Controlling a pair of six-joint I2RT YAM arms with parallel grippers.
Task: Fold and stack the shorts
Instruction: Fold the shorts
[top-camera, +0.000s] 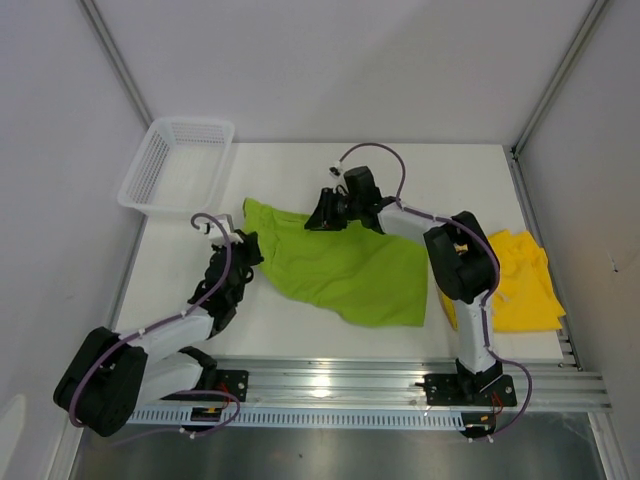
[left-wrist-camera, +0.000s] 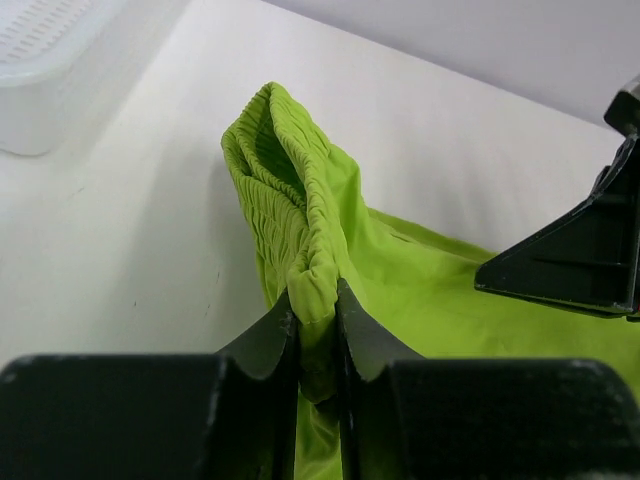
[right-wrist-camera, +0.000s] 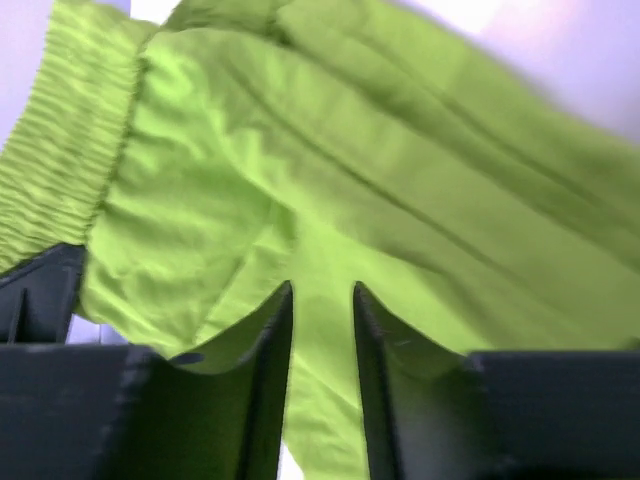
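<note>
Top external only: yellow shorts (top-camera: 520, 285), basket (top-camera: 175, 170). Wrist views: left gripper (left-wrist-camera: 318, 297), right gripper (right-wrist-camera: 322, 292) pinch green shorts (top-camera: 340, 265).

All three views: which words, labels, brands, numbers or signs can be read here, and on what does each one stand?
None: no text shows on the lime green shorts, the yellow shorts or the white basket.
</note>
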